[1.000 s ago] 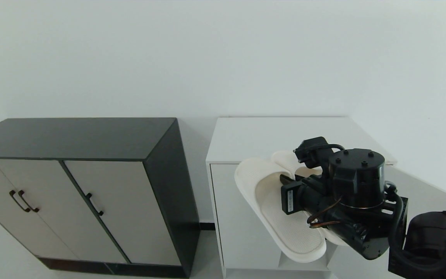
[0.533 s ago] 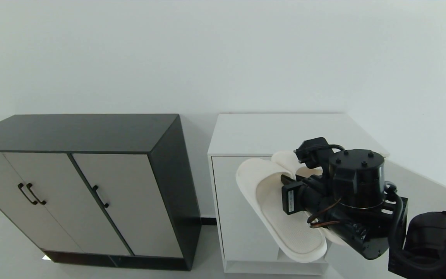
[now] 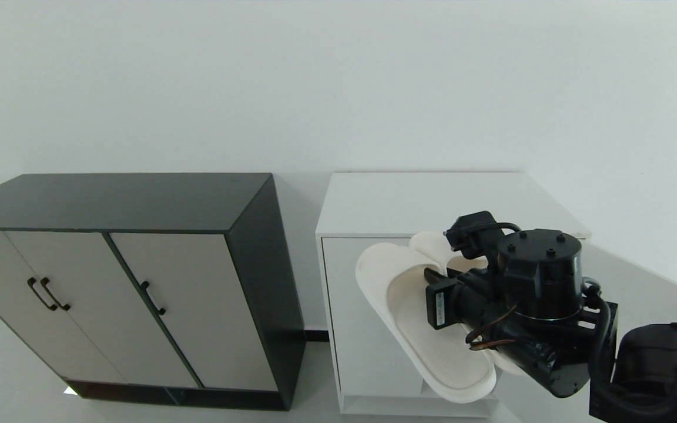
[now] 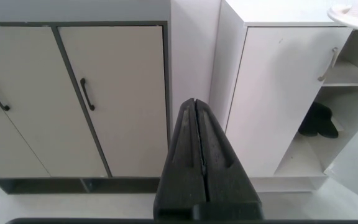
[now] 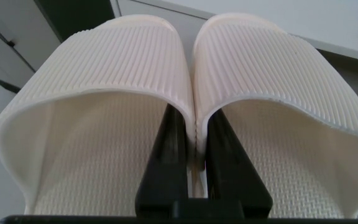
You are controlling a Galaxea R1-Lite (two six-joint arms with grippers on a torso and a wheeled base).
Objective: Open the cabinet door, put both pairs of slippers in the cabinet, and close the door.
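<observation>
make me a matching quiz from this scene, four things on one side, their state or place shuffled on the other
1 white slippers
2 left gripper
3 dark pair
4 black cabinet doors

a all closed
b inside the white cabinet
c shut, empty
d held by the right gripper

Pairs: 1-d, 2-c, 3-b, 4-a

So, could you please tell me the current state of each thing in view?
right claw: shut on the white slippers
left claw: shut, empty
black cabinet doors: shut
white cabinet: open, shelves exposed
dark pair: resting on a shelf inside
</observation>
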